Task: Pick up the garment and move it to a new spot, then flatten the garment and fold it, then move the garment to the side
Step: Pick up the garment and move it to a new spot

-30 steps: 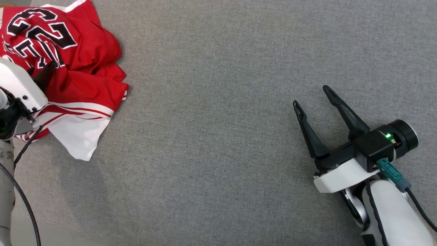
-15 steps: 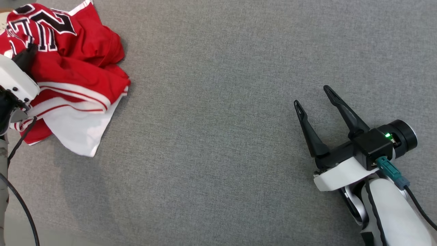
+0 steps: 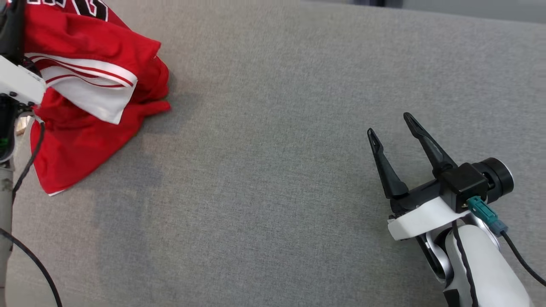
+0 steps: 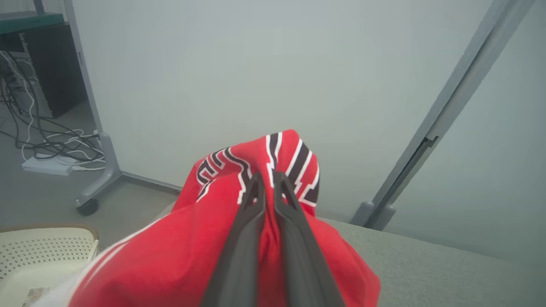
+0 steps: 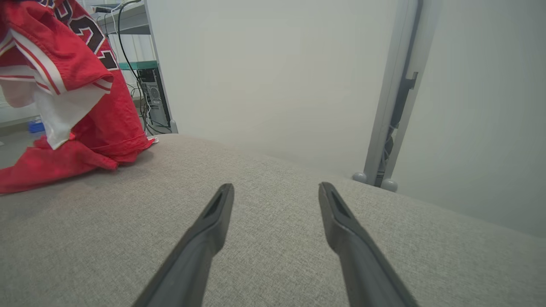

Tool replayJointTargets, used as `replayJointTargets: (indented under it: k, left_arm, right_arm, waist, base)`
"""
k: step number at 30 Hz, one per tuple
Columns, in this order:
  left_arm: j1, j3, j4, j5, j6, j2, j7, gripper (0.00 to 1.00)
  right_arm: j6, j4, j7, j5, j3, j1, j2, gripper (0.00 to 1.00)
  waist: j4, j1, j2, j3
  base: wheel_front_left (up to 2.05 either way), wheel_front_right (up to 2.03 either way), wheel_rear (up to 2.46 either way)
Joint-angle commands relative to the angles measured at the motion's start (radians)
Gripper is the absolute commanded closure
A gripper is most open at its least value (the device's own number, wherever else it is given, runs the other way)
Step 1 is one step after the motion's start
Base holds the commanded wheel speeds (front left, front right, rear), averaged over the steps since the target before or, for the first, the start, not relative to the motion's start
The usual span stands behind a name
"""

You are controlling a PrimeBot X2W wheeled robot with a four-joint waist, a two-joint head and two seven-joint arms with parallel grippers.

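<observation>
Since a second ago the left claw (image 4: 266, 177) has shut on the garment (image 3: 85, 128) and raised most of it off the worktop (image 3: 273, 170).
The garment hangs bunched at the upper left of the head view, with its red tail on the worktop near the left edge. The left claw is clamped on one small fold by the black-and-white lettering. The right claw (image 3: 390, 124) is rising at the lower right with its fingers apart, holding nothing and well away from the garment. The likely trouble is that so thin a pinch slips as the dragging tail catches on the rough cloth surface. The garment could then drop back crumpled, or slide off the near edge.
</observation>
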Motion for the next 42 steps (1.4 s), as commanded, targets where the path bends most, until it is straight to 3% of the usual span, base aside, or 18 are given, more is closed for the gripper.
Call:
replayJointTargets:
  k: [1,14,25,37,42]
  left_arm:
    - [0.022,-0.008,-0.028,0.001,-0.001,0.0,-0.019,1.0]
    - [0.132,-0.093,-0.369,-0.076,0.0,-0.027,-0.057,1.0]
    - [0.119,-0.199,-0.587,-0.045,0.021,-0.084,0.002,1.0]
    - [0.087,-0.347,-0.581,-0.023,0.006,-0.166,-0.017,1.0]
    - [0.112,-0.436,-0.48,-0.004,-0.001,-0.094,-0.054,1.0]
  right_arm:
    - [0.0,0.009,-0.01,0.007,-0.008,0.001,0.004,0.0]
    - [0.0,0.027,-0.025,0.016,-0.096,0.008,0.029,0.0]
    - [0.0,-0.018,-0.025,0.03,-0.141,-0.009,0.039,0.0]
    - [0.0,-0.065,-0.023,0.084,-0.226,-0.001,0.039,0.0]
    - [0.0,-0.075,-0.023,0.105,-0.231,-0.008,0.04,0.0]
  waist:
    - [-0.022,-0.0001,0.0,-0.04]
    - [-0.154,-0.0001,0.0,-0.156]
    - [-0.364,-0.0001,0.0,-0.134]
    - [-0.56,-0.0001,0.0,-0.056]
    - [-0.593,-0.0001,0.0,-0.032]
  base:
    - [0.0,0.0,0.0]
    - [0.0,0.0,0.0]
    - [0.0,0.0,0.0]
    - [0.0,0.0,0.0]
    - [0.0,0.0,0.0]
